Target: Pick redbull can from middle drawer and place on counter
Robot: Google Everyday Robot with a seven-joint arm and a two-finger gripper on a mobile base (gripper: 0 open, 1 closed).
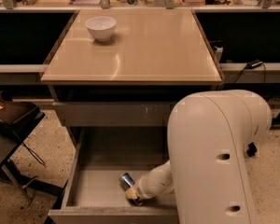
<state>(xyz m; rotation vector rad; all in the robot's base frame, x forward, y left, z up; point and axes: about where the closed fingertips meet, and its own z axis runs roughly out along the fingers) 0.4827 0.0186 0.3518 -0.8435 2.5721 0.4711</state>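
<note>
The middle drawer [98, 185] is pulled open below the counter [130, 50], showing its grey floor. The redbull can [126, 181] lies tilted on the drawer floor near the front, its silver end pointing up and left. My gripper [132, 196] reaches down into the drawer at the can's lower end, with a pale fingertip [130, 195] against the can. My large white arm [214, 157] covers the drawer's right part.
A white bowl [101, 28] stands on the counter's back left. The closed drawer front [112, 114] sits above the open drawer. A dark chair [9, 125] stands left of the cabinet. Shelves with clutter run along the back.
</note>
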